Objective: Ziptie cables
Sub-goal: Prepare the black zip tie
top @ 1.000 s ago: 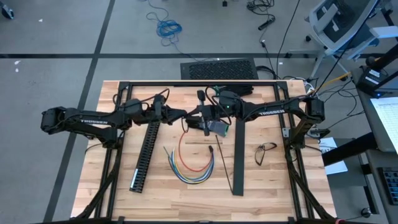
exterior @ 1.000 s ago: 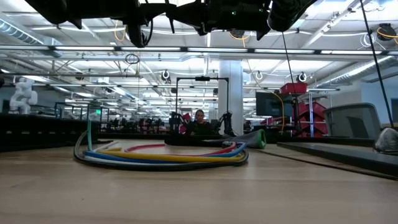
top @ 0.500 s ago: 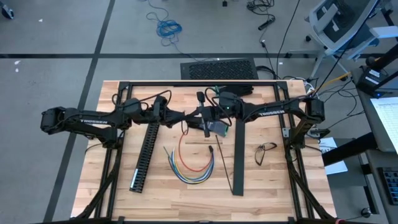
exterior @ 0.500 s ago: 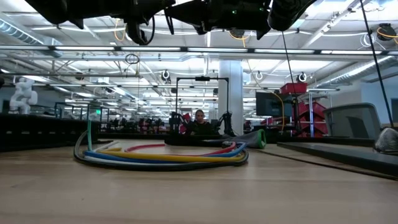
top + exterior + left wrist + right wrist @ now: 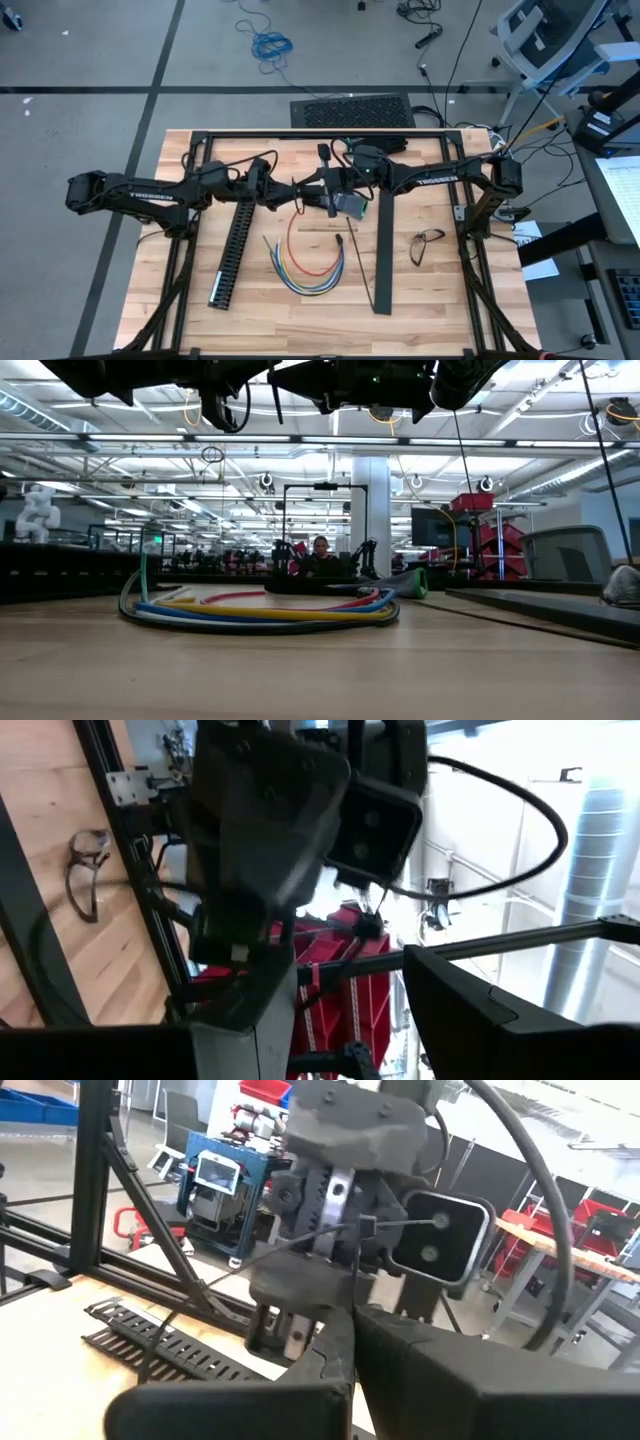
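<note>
The cables (image 5: 305,265), a loose bundle of red, yellow, blue and green wires, lie curved on the wooden table near its middle, also seen in the low view (image 5: 260,610). Both arms meet in the air above the table's far half. My left gripper (image 5: 290,188) points level toward the right arm, with its fingers (image 5: 345,970) open and nothing between them. My right gripper (image 5: 316,187) faces it, shut (image 5: 348,1316). A thin black ziptie (image 5: 300,1245) runs across in front of the left gripper, and its tail (image 5: 301,203) hangs below the spot where the grippers meet. My right gripper is shut on the ziptie, coming level from the table's right side. Its own fingers hide the place of contact, so which part it has cannot be told. The ziptie is lifted clear of the table, with its tail (image 5: 301,203) hanging down.
A long black slotted duct (image 5: 232,250) lies left of the cables and a long black bar (image 5: 382,250) lies to their right. A thin black strip (image 5: 352,268) rests between the cables and the bar. Glasses (image 5: 428,243) lie near the right edge.
My left gripper has rolled a little at the wrist while staying in place beside the right gripper. The right arm and the cables have kept still.
</note>
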You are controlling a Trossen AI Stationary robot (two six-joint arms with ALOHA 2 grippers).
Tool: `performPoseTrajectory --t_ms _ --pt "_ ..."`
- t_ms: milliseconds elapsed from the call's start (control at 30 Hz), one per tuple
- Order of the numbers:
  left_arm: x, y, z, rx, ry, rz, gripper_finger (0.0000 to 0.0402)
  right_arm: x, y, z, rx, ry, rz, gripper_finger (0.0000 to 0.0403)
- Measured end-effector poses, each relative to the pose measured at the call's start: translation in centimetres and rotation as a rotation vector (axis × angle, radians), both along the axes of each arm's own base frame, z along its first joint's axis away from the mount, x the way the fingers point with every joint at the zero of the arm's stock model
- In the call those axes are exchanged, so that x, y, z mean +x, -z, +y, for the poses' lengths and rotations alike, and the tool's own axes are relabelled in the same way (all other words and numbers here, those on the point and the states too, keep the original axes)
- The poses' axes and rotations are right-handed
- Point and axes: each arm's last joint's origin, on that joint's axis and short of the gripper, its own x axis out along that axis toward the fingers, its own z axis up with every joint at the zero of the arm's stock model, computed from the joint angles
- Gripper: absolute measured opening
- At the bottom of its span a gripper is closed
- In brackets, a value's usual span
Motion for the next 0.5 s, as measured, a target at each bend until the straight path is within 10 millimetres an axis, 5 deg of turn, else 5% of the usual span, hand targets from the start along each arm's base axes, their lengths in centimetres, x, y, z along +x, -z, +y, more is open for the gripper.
performPoseTrajectory --t_ms 500 --pt "-1.2 -0.7 0.7 0.087 -0.045 -0.004 0.0178 0.0 -0.1 0.0 -0.001 0.002 -0.012 0.0"
